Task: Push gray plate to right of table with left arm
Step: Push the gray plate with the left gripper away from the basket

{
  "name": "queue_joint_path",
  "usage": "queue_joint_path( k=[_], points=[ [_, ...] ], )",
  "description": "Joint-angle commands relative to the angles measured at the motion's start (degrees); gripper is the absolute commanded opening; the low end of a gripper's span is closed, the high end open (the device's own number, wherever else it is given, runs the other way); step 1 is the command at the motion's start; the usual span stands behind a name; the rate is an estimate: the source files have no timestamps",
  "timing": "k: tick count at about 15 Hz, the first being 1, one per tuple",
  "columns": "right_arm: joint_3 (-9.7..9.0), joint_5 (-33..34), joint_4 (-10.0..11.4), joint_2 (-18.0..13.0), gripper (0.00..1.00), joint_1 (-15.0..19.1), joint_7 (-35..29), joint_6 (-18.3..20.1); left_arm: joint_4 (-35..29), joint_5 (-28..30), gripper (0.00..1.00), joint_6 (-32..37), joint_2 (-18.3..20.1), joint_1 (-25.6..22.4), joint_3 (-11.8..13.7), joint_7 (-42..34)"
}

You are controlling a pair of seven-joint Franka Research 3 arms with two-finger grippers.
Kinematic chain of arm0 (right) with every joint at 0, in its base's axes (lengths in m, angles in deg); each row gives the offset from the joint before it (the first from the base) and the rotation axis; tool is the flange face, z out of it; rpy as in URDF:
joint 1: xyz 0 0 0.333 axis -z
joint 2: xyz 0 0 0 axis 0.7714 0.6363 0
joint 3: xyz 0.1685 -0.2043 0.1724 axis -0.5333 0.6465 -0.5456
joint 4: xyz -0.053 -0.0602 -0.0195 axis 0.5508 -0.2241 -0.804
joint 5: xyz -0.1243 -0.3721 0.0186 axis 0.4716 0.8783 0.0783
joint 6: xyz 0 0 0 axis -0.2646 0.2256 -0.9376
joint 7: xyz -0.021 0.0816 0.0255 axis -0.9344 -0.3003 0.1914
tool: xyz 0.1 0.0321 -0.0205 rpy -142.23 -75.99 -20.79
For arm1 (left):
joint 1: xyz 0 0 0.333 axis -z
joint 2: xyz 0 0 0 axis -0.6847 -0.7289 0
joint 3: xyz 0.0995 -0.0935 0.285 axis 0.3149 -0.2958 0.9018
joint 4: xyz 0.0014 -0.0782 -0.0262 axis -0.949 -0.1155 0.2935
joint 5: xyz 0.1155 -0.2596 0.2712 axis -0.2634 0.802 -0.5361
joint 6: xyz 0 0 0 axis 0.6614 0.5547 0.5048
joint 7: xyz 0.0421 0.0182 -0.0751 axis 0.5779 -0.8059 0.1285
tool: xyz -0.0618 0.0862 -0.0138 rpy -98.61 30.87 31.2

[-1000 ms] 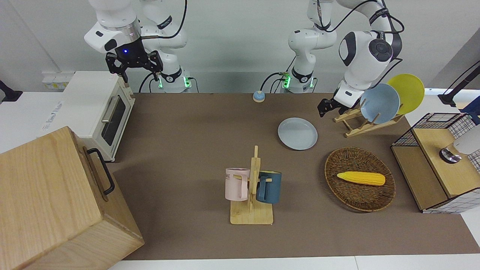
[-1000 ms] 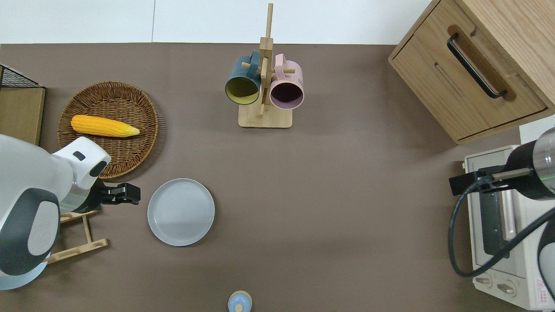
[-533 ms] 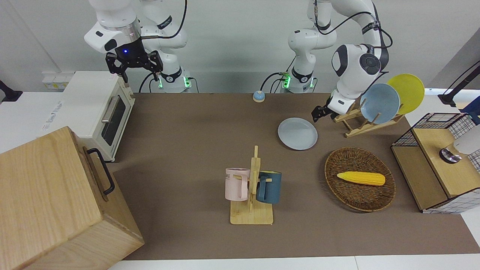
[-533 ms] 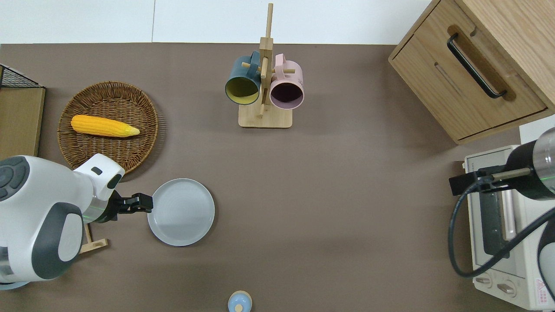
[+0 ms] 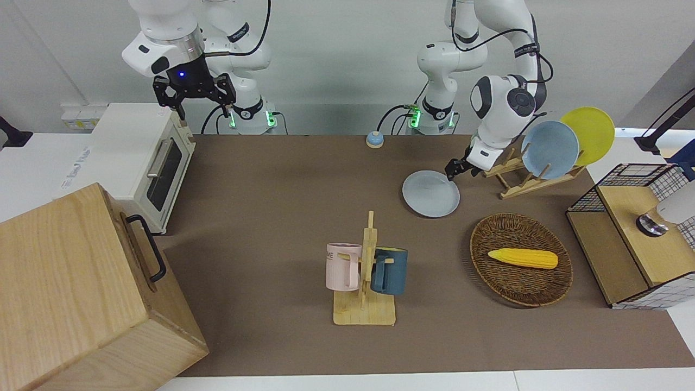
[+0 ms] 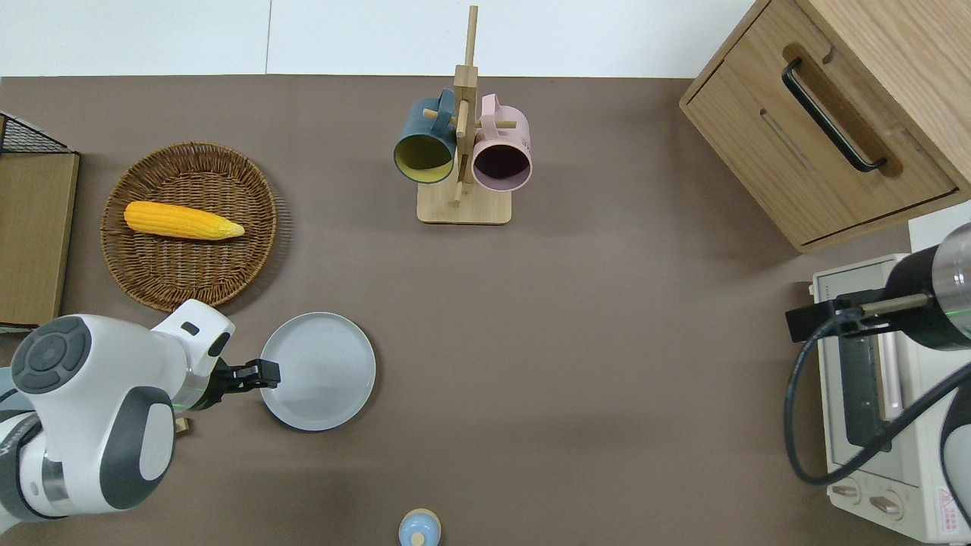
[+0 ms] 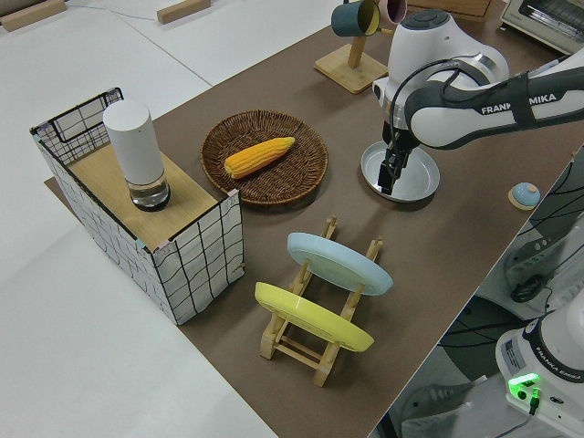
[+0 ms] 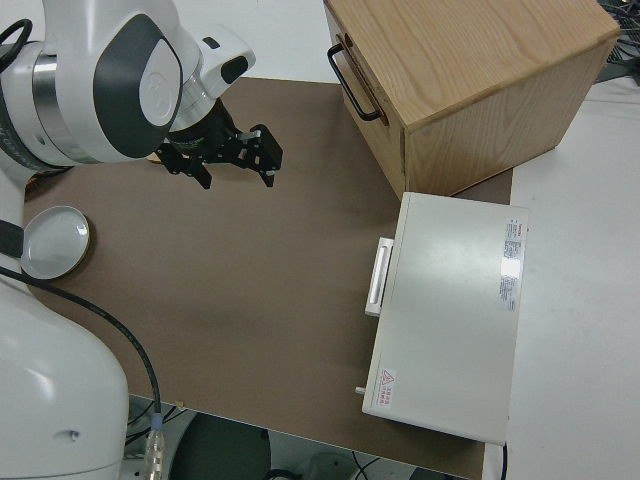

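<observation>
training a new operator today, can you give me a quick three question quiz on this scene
1. True or false: the left hand is at the rim of the gray plate, on the side toward the left arm's end of the table.
2. What lies in the wicker basket? A) a mug B) a corn cob C) a bell
3. Fill in: the two mugs hang on a wooden ____.

Key:
1. True. In the overhead view the hand's tips meet the plate's rim.
2. B, the corn cob.
3. Rack: the dark blue mug and the pink mug hang on the mug rack.

The right arm is parked.
</observation>
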Motion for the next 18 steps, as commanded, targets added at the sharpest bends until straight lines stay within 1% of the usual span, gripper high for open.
queue_joint_path(
  k=[1, 2, 4, 8, 10, 11, 12, 13, 14, 16, 18],
  points=[
    [-0.30, 0.03, 0.23, -0.60, 0.996, 0.46, 0.43, 0.68, -6.15, 0.97, 0.91, -5.86, 2.40, -0.12, -0.61, 0.55],
    [-0.30, -0.05, 0.23, -0.60, 0.996, 0.46, 0.43, 0.68, -6.68, 0.97, 0.90, -6.74, 2.31, -0.03, -0.61, 0.55],
    [-0.30, -0.05, 0.23, -0.60, 0.996, 0.46, 0.43, 0.68, -7.39, 0.97, 0.86, -7.63, 1.96, -0.03, -0.70, 0.47],
    [-0.30, -0.05, 0.23, -0.60, 0.996, 0.46, 0.43, 0.68, -8.09, 0.97, 0.73, -8.77, 1.52, 0.50, -0.70, 0.47],
    [-0.30, -0.05, 0.23, -0.60, 0.996, 0.46, 0.43, 0.68, -8.44, 1.06, 0.72, -10.44, 0.38, 0.85, -0.70, 0.38],
    [-0.30, 0.03, 0.23, -0.60, 0.996, 0.46, 0.43, 0.68, -8.36, 1.06, 0.69, -10.62, -0.24, 1.02, -0.79, 0.12],
    [-0.30, 0.03, 0.23, -0.60, 0.996, 0.46, 0.43, 0.68, -8.36, 1.06, 0.57, -11.40, -0.42, 1.11, -0.70, 0.03],
    [-0.30, 0.03, 0.23, -0.60, 0.996, 0.46, 0.43, 0.68, -8.36, 1.06, 0.48, -11.50, -0.42, 1.11, -0.79, 0.03],
    [-0.30, -0.05, 0.23, -0.60, 0.996, 0.46, 0.43, 0.68, -8.27, 1.50, 0.35, -11.58, -0.50, 1.11, -0.79, -0.23],
    [-0.30, -0.05, 0.23, -0.60, 0.996, 0.46, 0.43, 0.68, -8.27, 1.50, 0.20, -11.93, -0.59, 1.11, -0.79, -0.32],
    [-0.30, -0.05, 0.23, -0.60, 0.996, 0.46, 0.43, 0.68, -8.18, 1.50, 0.08, -12.28, -0.68, 1.11, -0.70, -0.50]
  ],
)
